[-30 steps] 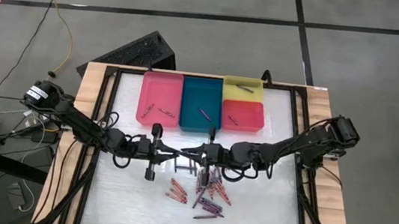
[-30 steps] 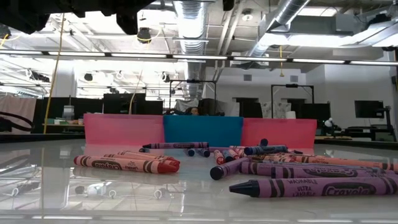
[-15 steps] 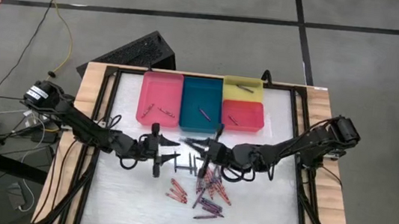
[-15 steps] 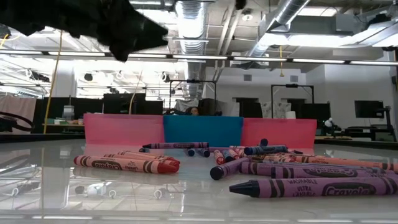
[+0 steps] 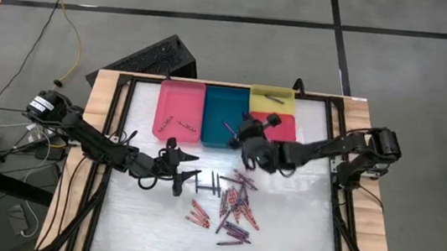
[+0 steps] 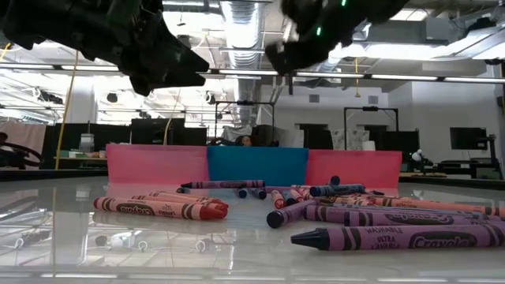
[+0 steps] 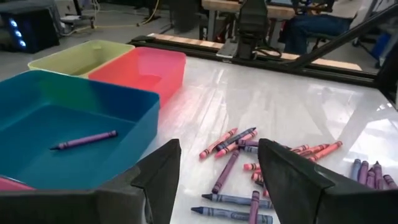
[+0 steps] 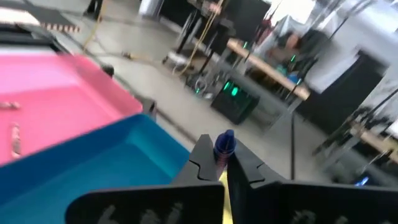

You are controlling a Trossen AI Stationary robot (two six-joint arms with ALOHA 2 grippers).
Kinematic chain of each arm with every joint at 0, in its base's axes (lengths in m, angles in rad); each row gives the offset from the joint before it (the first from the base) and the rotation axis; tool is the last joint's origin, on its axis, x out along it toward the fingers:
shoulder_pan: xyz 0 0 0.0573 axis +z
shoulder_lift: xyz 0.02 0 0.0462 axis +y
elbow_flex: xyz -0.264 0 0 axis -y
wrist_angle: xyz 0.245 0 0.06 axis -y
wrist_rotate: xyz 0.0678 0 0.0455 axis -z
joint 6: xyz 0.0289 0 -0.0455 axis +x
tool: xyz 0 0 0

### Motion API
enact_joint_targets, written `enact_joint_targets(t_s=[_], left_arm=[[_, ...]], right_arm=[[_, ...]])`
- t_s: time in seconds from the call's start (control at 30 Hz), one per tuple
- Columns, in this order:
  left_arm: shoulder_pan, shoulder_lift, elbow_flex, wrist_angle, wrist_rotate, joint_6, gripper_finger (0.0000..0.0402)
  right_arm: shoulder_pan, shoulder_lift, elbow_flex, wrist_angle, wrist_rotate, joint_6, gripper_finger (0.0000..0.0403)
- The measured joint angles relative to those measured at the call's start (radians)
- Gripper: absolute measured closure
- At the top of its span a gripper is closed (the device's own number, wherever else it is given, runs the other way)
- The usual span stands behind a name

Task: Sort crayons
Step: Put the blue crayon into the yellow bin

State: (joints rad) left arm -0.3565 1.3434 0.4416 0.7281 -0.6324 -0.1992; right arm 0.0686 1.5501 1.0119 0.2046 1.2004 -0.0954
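Several crayons [image 5: 231, 207] lie in a loose pile on the white table top, also seen between my left fingers in the left wrist view [image 7: 249, 168]. My left gripper [image 5: 190, 175] hovers open just left of the pile, touching nothing. My right gripper [image 5: 243, 135] is over the near right corner of the teal tray [image 5: 223, 113], shut on a crayon with a dark blue tip [image 8: 224, 143]. One purple crayon [image 7: 84, 139] lies flat on the teal tray's floor. My right gripper pinches the crayon between its two fingertips [image 8: 202, 152]. The dark blue pointed end [image 8: 225, 140] sticks out past the fingers. The fingers come roughly level from the table's right. The crayon is lifted clear above the teal tray.
A pink tray [image 5: 178, 95], the teal tray, and a yellow tray [image 5: 260, 103] behind a red tray [image 5: 283, 134] stand at the table's far side, with single crayons in them. A black frame [image 5: 117, 130] runs around the table. Bare table lies near the front edge.
My left gripper has opened, tipped downward and drawn back a little toward the table's left. My right gripper, shut throughout, has swung from beside the left gripper over the pile toward the far edge and turned, and now stands above the teal tray.
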Motion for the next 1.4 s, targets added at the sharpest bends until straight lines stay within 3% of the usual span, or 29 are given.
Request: enact_joint_targets(t_s=[0.27, 0.53, 1.23, 1.4], left_arm=[[0.0, 0.0, 0.0, -0.094, 0.031, -0.069, 0.0198], [0.0, 0.0, 0.0, -0.102, 0.02, -0.078, 0.0198], [0.0, 0.0, 0.0, -0.103, -0.008, -0.078, 0.0198], [0.011, 0.0, 0.0, -0.102, -0.008, -0.078, 0.0198]], right_arm=[[-0.307, -0.014, 0.0, -0.362, -0.441, 0.383, 0.0392], [-0.528, -0.016, 0.0, -0.414, -0.732, 0.417, 0.0392], [-0.71, -0.008, -0.005, -0.529, -0.758, 0.404, 0.0391], [-0.726, -0.008, -0.005, -0.554, -0.758, 0.351, 0.0374]])
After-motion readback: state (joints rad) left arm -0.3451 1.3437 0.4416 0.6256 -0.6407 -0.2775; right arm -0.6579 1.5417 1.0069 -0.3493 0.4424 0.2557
